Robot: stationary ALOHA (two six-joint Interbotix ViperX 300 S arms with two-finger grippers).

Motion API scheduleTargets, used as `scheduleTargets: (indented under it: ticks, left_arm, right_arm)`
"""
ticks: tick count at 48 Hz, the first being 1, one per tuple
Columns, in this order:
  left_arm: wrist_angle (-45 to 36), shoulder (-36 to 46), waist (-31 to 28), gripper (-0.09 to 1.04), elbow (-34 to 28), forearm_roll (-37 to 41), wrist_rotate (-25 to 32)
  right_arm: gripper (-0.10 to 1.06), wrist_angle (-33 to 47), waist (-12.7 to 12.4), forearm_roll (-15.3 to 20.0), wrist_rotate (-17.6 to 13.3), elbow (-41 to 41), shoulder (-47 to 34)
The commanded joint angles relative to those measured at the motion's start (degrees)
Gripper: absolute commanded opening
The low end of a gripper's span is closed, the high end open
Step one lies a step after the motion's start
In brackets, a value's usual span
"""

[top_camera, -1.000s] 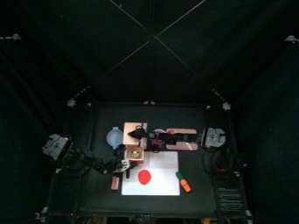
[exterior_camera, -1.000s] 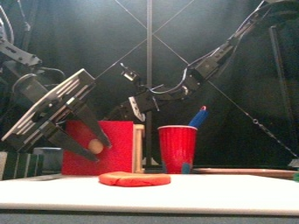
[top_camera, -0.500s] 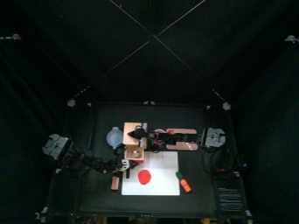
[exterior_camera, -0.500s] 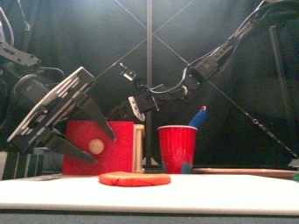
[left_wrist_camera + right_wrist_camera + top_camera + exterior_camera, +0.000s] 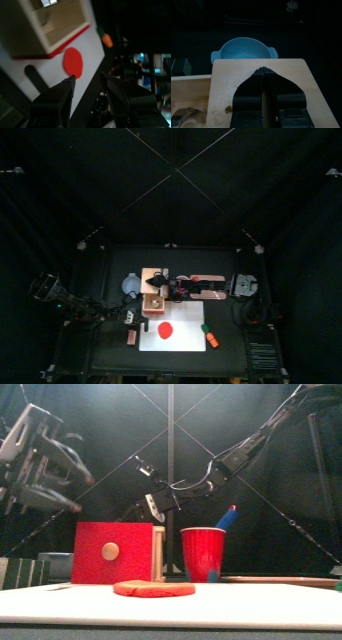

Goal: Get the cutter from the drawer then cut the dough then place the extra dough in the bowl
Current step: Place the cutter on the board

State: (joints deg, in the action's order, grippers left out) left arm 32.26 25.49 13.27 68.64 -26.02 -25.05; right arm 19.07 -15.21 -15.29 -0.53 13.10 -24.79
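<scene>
Place: a robot lab booth — a closed test rig.
Walls: black curtains (image 5: pixel 174 178) hang behind and beside.
Table: a small black table (image 5: pixel 114 360), with the left arm (image 5: pixel 40 454) and right arm (image 5: pixel 254 444) above it.
Props: toy kitchenware — wooden box (image 5: pixel 114 554), red cup (image 5: pixel 203 554), white cutting board (image 5: pixel 254 604).

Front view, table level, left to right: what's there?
Box → dough → red cup
</scene>
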Motion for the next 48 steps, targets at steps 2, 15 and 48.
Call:
scheduleTargets:
  ticks: [2,15,48]
  left_arm:
    - [0.79,3.52,-6.24,0.81,-0.18,11.51,9.23]
    - [1.23,17.93,-9.05,0.81,3.34,21.71,21.45]
    - [1.14,19.78,-18.28,0.81,6.33,28.65,21.53]
  right_arm:
    - [0.04,-3.52,1.49,-0.09,-0.09,-1.49,0.62]
    - [0.04,-6.59,3.34,3.69,0.0,-1.32,8.53]
    - [0.76,-46.67,10.2,12.83,0.0,-7.03,15.21]
